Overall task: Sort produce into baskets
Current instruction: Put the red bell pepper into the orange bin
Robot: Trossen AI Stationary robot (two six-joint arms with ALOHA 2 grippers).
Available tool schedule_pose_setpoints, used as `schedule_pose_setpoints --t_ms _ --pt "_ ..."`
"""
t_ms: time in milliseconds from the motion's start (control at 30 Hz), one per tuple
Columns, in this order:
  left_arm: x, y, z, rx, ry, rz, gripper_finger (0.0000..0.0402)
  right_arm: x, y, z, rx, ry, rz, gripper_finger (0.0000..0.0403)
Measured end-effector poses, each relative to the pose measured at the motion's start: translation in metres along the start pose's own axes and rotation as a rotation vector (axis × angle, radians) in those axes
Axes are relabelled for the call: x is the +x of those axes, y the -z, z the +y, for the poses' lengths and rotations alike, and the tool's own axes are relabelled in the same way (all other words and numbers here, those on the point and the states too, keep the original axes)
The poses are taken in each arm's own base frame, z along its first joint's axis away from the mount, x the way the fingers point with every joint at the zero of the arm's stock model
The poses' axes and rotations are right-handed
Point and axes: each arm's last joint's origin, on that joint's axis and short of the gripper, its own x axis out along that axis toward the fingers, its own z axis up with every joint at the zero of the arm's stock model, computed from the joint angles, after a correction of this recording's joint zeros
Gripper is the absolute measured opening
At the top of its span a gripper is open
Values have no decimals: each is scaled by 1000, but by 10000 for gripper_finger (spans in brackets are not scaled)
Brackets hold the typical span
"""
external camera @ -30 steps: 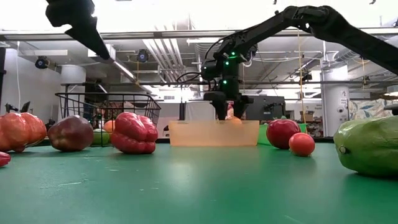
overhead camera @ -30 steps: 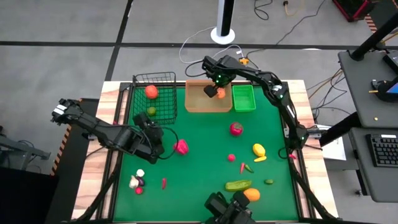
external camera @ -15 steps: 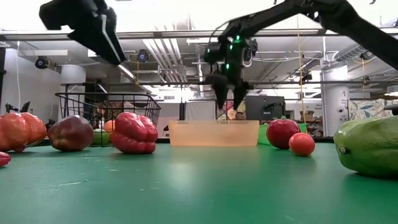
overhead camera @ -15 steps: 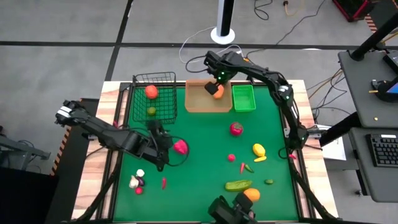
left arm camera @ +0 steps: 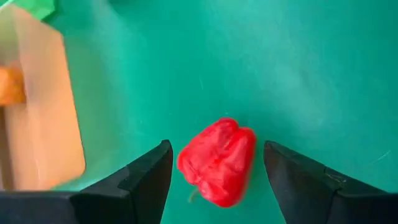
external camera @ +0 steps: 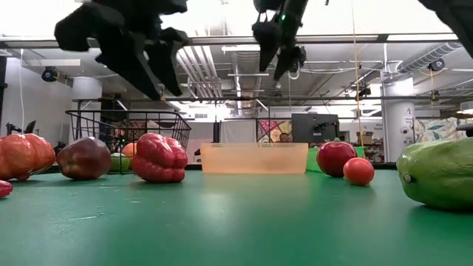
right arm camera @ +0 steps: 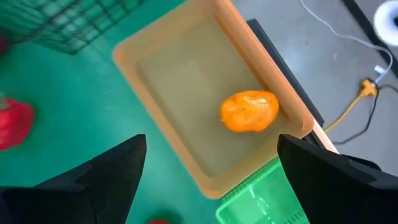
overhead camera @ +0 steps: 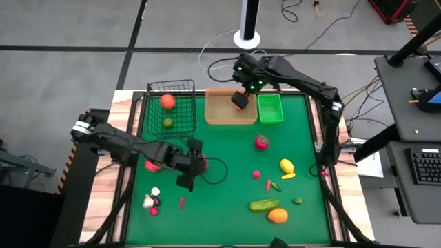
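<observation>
Produce lies scattered over the green mat; one orange piece sits in the tan tray, apparently just sorted. The right gripper hangs above it, fingers spread and empty. The left gripper hovers over a red pepper, fingers parted either side, not touching, likely lining up a grasp.

Even, bright overhead light fills the high view. In the low view, ceiling glare silhouettes both arms. Motion blur smears the tan tray in the left wrist view.
</observation>
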Motion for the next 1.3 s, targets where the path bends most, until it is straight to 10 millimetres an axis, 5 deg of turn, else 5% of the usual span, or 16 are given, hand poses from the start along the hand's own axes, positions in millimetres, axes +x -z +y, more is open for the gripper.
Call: schedule_pose_setpoints --t_ms 267,467,800,1300 --pt "19 6 10 132 86 69 233 -51 19 -1 15 -10 -61 354" --pt "24 -3 9 138 96 84 253 -66 35 -3 34 -12 -72 354" --pt "42 -13 10 212 180 177 341 -53 61 -5 50 -11 -54 354" --pt "67 -7 31 210 304 196 347 -39 80 -6 85 -10 -40 354"
